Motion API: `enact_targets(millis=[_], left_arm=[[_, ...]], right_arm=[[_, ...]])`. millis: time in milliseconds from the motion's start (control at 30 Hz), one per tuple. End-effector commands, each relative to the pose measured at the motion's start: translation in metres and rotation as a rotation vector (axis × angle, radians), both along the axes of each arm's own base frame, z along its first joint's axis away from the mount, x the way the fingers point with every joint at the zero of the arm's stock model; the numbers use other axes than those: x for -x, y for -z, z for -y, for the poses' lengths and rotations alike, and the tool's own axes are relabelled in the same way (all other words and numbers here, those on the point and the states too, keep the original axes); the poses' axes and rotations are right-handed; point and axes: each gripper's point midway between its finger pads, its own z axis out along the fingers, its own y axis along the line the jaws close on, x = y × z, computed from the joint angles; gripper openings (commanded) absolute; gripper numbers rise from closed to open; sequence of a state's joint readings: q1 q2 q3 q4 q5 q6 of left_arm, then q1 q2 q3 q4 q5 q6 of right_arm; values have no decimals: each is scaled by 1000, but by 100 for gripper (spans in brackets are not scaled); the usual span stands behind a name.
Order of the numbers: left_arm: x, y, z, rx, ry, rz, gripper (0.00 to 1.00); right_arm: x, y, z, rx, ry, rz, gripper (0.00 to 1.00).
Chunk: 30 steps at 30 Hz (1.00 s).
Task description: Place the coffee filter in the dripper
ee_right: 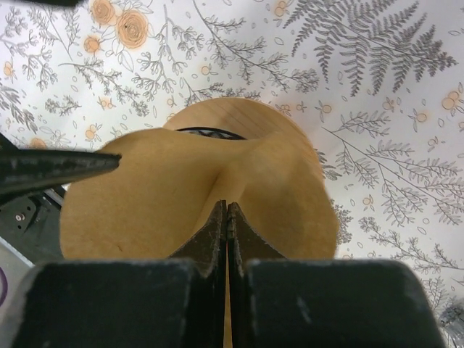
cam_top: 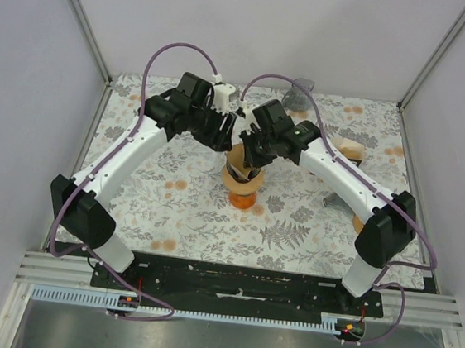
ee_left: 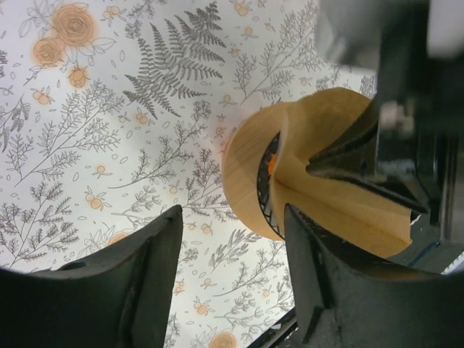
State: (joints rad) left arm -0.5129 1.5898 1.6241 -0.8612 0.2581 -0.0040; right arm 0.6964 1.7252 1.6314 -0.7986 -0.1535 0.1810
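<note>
Over the middle of the floral cloth [cam_top: 171, 201], we find the dripper [ee_left: 239, 168] with the brown paper filter [ee_right: 145, 199] spread across its mouth, seemingly not pressed fully into the cone. We judge the filter featherlight, soft and easily creased, best pinched at a folded seam. Our right gripper [ee_right: 227, 232] is shut on nothing inside the open filter. Our left gripper [ee_left: 233, 225] stands spread beside the filter, grasping nothing.

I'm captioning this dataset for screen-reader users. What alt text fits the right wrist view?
The right gripper, its jaws shut, reaches into the tan paper coffee filter, whose spread paper hides most of the round dripper behind it. Underneath lies a white tablecloth printed with grey ferns and orange flowers.
</note>
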Motion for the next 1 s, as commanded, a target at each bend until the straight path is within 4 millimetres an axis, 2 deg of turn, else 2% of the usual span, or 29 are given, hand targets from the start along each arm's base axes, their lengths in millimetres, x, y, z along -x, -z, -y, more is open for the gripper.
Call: enact_targets(millis=[0, 67, 233, 300, 433, 733, 967], left_arm=[[-3, -47, 2, 142, 10, 61, 67], [2, -49, 3, 173, 22, 40, 70], [11, -42, -4, 284, -32, -68, 70], [13, -40, -11, 347, -81, -106, 70], [22, -36, -12, 389, -97, -154, 68], [31, -3, -2, 439, -104, -281, 66], [33, 12, 1, 441, -111, -315, 60]], right_arm=[[3, -11, -13, 29, -70, 54, 0], [3, -11, -15, 35, -76, 56, 0], [3, -10, -23, 79, -85, 78, 0], [3, -4, -24, 124, -86, 76, 0], [0, 9, -20, 191, -61, 67, 0], [4, 36, -27, 257, -73, 39, 0], [4, 49, -30, 272, -81, 20, 0]])
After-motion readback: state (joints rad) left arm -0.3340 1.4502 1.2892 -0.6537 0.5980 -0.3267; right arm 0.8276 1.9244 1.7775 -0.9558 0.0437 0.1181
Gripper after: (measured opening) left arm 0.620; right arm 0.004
